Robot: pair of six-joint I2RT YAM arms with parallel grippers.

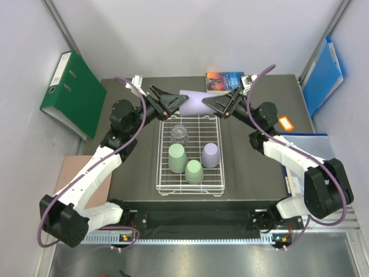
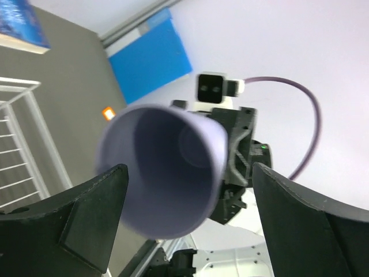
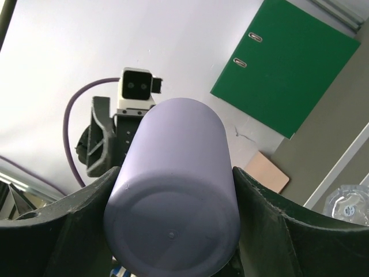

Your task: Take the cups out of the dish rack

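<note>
While the arms meet over the far end of the desk (image 1: 242, 173), four cups remain in the dish rack (image 1: 159, 167) at lower centre of the overhead frame. Nearest are two pale green cups (image 1: 194, 171) (image 1: 176, 157), with a lilac cup (image 1: 210, 154) to their right, all three mouth down. The clear glass (image 1: 180, 134) lies just beyond them. Above the rack's far rim, upper centre, a second lilac cup (image 1: 193, 99) hangs on its side in the air between both arms. The right pincer (image 3: 176, 173) is clamped on the cup's base end, fingers pressed to either flank. The left pincer (image 2: 190, 167) stands wide about the mouth end. One finger (image 2: 86, 213) sits close beside the rim, contact uncertain, and the other is well clear. Reads as a mid-air hand-over, though the direction cannot be told. If the left is to take the cup, it should centre first so both fingers meet the wall together. It should bite a little below the rim, where thin plastic probably flexes less. The right should give up its hold only once that grip is firm. Main risk: a one-sided push twisting the cup out of the right's hold and dropping it onto the glass below. Beyond, at the far desk edge, lies a book (image 1: 225, 81), and a green binder (image 1: 72, 95) leans at upper left.
</note>
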